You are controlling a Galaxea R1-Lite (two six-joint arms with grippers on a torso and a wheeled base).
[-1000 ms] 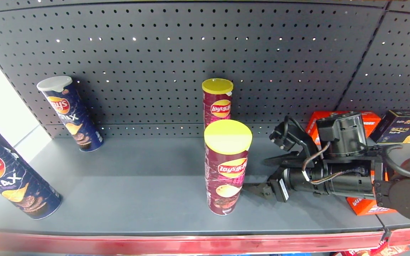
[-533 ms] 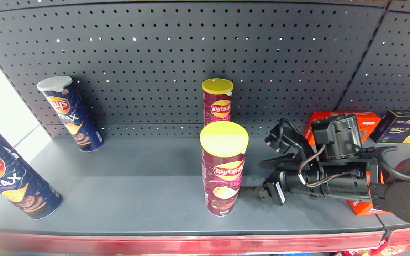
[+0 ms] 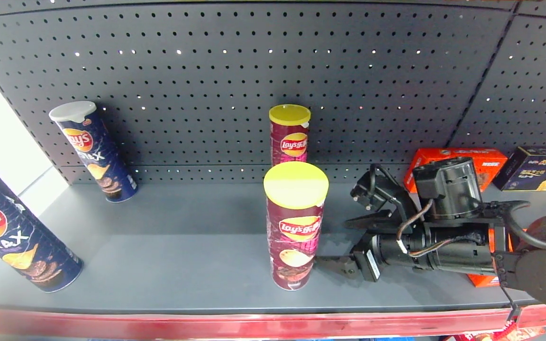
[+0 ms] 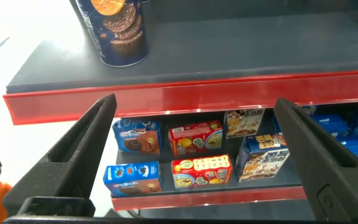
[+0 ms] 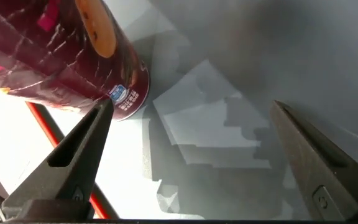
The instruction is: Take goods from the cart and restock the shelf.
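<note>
Dark grey perforated metal panel (image 3: 206, 71) closes off the back of the shelf (image 3: 183, 246), a matte grey deck edged along the front with a glossy red lip (image 3: 206, 324).

Over the deck's right part lies the black right arm, a cylindrical body with looped cables. The right fingers (image 3: 339, 263), flat tapered black blades, are spread wide with nothing between them. The nearer blade's tip lies just beside the base of the front maroon can (image 3: 294, 232).

That can is a tall cardboard tube with a flat yellow plastic lid. It stands upright near the front lip, about mid-shelf. A second maroon can (image 3: 289, 137) of the same shape stands behind it against the panel.

Two navy tubes with pale lids are well to the left: one (image 3: 94, 151) by the panel, one (image 3: 17, 241) near the front edge.

Rectangular cartons sit at the far right: an orange box (image 3: 488, 158) and a dark box (image 3: 538, 168) at the back.

The left fingers (image 4: 82, 155) are below the red lip, wide apart and holding nothing. Beyond them small blue and red boxes (image 4: 194, 155) line a lower shelf.
</note>
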